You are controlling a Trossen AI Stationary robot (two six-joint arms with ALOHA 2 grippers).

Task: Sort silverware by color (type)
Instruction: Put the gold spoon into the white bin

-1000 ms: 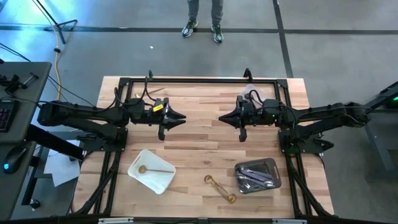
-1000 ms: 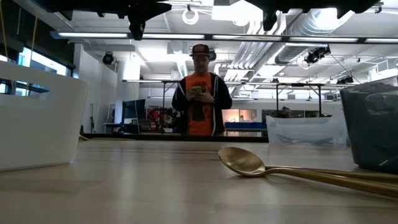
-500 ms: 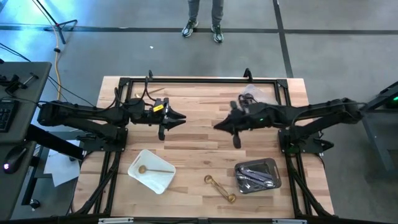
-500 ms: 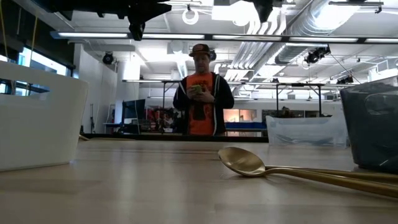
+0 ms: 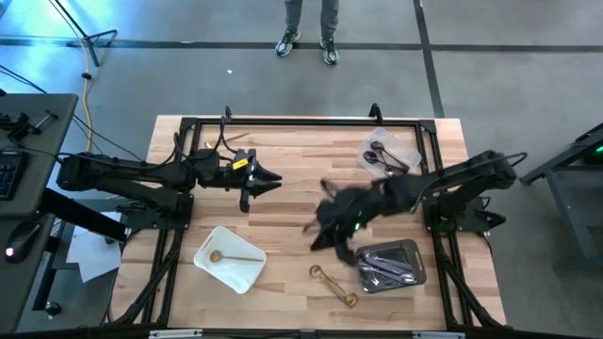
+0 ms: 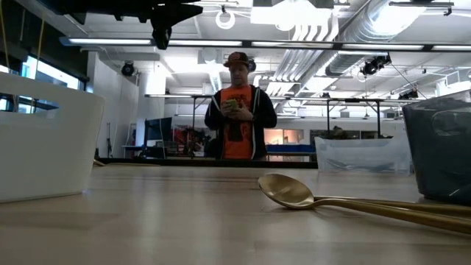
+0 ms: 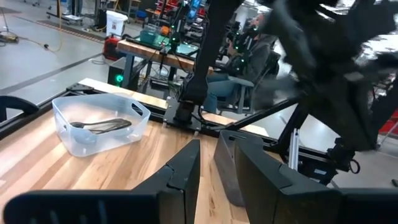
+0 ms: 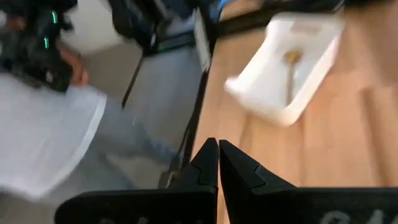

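Gold spoon [image 5: 334,285] lying on wooden table [image 5: 292,184], right gripper [image 5: 318,237] closed and empty above it; left gripper [image 5: 272,181] slightly open, holding nothing

Bare wood between white tray [image 5: 229,258] and grey tray [image 5: 389,266], save two gold spoons [image 5: 334,285].

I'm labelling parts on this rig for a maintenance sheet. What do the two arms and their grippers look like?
Both arms are dark, black jointed links with black cables looped along them. The left arm carries a small yellow tag near its wrist. The left gripper has two thick, wedge-shaped black fingers; the right gripper has the same tapered black fingers. The right arm shows a small green light.
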